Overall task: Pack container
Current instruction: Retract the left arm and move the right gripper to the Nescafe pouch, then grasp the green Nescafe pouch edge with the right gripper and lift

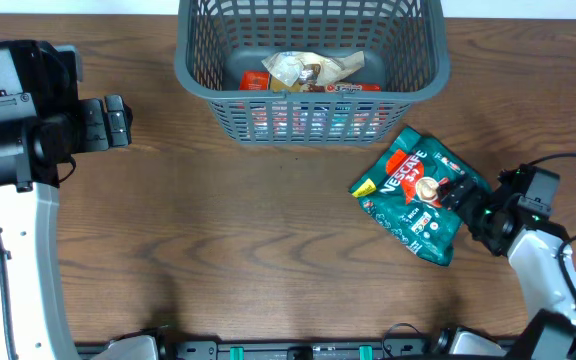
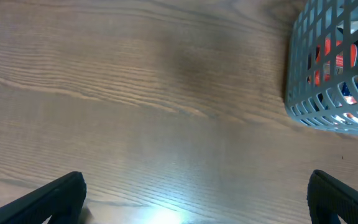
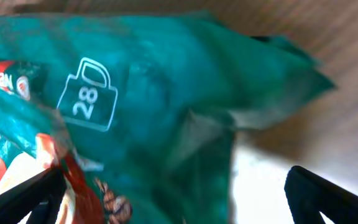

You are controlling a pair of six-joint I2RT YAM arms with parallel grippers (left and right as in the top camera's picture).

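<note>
Wooden counter (image 1: 268, 250) holds a grey basket (image 1: 193, 75); right end effector (image 3: 173, 208) sits open over a green snack bag (image 1: 408, 200), left end effector (image 2: 197, 199) open and empty.

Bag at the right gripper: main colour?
The bag is teal green with red-white print; overhead shows best.

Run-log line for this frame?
right end effector: open astride green Nestle bag on table | left end effector: open, left of container | container: holds snack packets
</note>
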